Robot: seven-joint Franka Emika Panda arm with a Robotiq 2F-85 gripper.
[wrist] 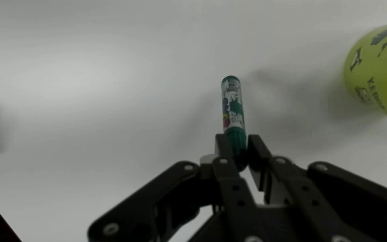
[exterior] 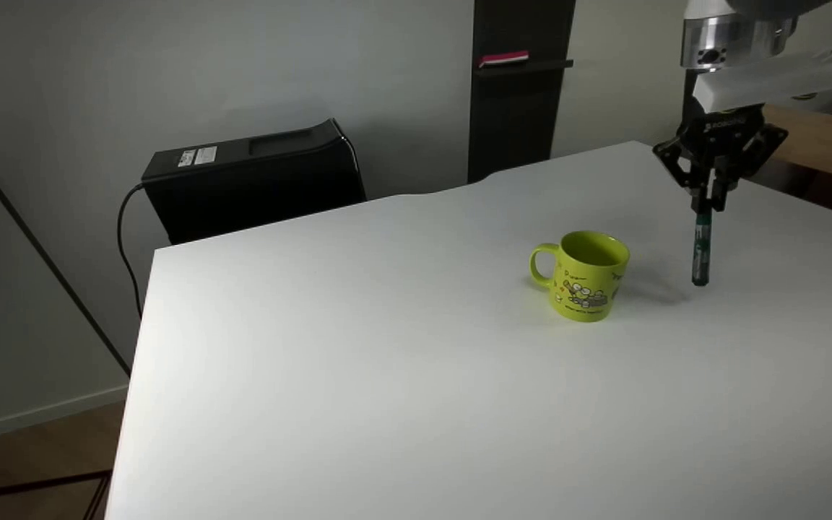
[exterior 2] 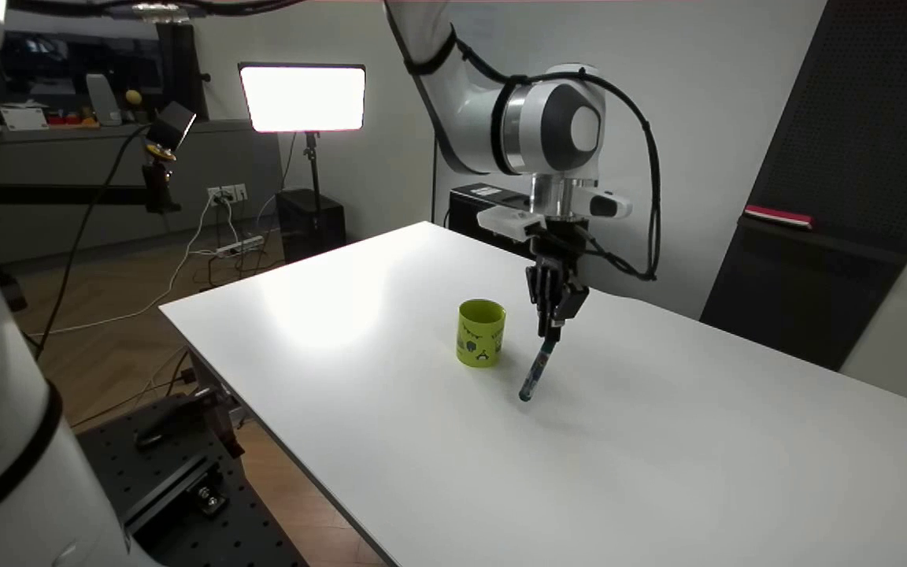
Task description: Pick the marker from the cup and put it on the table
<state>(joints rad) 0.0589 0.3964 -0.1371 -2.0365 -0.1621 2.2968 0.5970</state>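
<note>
1 marker (wrist: 234,104), green ends, white middle (splotched green, red), pinched in the gripper (wrist: 238,144)

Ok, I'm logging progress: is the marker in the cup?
No, the wrist view shows the gripper holding the marker, apart from the cup.

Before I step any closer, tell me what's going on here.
A robot arm has a green marker pinched by one end in its gripper. The marker points downward beside the lime mug, outside it and apart from it, and appears to be clear of the white table. The mug stands upright. The marker has yet to be laid down.
</note>
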